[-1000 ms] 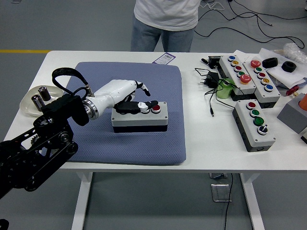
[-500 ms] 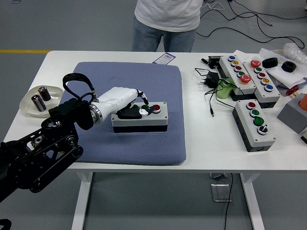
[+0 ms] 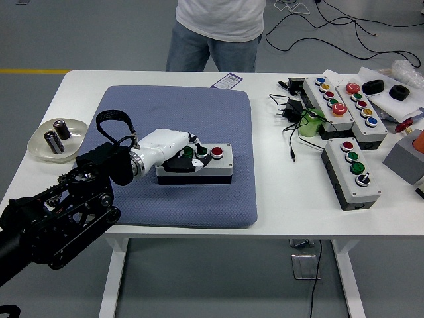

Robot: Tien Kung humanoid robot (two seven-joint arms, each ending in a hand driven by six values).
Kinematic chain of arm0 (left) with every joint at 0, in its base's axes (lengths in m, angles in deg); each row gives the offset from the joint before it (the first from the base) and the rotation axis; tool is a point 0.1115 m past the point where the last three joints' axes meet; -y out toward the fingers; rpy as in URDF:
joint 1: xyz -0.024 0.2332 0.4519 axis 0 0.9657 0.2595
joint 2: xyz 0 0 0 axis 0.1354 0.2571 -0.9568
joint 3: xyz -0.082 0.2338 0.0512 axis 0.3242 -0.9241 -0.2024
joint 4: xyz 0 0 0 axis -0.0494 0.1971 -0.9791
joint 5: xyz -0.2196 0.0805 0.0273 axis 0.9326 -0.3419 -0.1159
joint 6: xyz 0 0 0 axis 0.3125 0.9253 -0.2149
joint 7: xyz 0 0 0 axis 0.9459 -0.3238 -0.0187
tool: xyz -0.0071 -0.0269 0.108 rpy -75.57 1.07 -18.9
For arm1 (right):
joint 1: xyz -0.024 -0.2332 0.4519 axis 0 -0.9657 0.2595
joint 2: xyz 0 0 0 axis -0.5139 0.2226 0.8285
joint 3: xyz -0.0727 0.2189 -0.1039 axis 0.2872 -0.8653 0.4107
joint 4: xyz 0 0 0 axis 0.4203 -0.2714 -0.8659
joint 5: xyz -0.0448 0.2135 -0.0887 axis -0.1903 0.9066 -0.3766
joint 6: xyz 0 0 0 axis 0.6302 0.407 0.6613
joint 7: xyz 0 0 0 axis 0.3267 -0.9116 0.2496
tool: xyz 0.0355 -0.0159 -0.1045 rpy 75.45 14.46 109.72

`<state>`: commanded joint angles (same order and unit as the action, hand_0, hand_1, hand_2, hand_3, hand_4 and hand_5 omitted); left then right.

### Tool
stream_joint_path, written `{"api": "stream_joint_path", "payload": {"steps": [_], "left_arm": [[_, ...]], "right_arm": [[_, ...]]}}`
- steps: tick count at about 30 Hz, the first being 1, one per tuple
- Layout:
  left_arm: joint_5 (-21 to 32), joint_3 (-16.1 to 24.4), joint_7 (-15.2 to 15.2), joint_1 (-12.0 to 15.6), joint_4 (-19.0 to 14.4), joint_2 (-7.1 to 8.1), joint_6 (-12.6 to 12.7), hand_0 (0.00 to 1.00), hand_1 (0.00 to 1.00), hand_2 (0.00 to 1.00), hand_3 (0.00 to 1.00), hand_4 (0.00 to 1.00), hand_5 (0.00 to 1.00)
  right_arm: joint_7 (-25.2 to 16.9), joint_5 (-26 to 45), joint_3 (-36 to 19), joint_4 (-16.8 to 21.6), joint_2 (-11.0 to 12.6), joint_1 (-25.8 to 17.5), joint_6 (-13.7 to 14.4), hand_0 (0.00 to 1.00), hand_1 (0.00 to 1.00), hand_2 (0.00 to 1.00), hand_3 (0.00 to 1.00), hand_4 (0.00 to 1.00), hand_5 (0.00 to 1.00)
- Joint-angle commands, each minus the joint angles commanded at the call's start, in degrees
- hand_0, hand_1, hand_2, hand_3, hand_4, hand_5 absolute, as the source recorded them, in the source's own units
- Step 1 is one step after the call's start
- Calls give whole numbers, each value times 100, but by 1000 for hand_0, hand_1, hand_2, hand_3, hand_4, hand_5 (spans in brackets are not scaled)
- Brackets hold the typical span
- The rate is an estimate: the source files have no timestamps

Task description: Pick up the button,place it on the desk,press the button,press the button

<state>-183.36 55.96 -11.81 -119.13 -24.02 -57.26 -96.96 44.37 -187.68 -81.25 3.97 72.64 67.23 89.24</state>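
So the button box (image 3: 196, 163) sits on the mat (image 3: 179, 132), toward the mat's near side, roughly in the middle of the table (image 3: 278, 205). The left hand (image 3: 173, 147) comes in from the left and lies on top of the box's left end. Left of the mat there's a dish (image 3: 40, 149) with two batteries (image 3: 55, 134) in it. Off to the right of the mat, three more button boxes (image 3: 349, 171) with a cable tangle (image 3: 291, 116) between them and the mat. A person (image 3: 215, 30) stands at the far side.

A dish (image 3: 40, 154) holding what look like two batteries (image 3: 55, 136) sits left of the blue mat (image 3: 199, 106).
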Motion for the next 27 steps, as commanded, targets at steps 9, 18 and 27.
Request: {"api": "stream_joint_path", "payload": {"steps": [9,18,27], "left_arm": [[48,221,-114,-16,-260,-55,451,2,2,47,706,660,998],[330,99,-54,-131,-198,-270,536,2,2,40,704,664,998],[522,-61,-50,-192,191,-354,506,2,2,41,705,668,998]], "right_arm": [[-1,13,4,0,10,-13,1,672,645,688,633,312,191],[10,24,29,0,5,-29,-5,672,644,688,633,312,189],[1,110,105,0,9,-30,0,672,644,688,633,312,189]]}}
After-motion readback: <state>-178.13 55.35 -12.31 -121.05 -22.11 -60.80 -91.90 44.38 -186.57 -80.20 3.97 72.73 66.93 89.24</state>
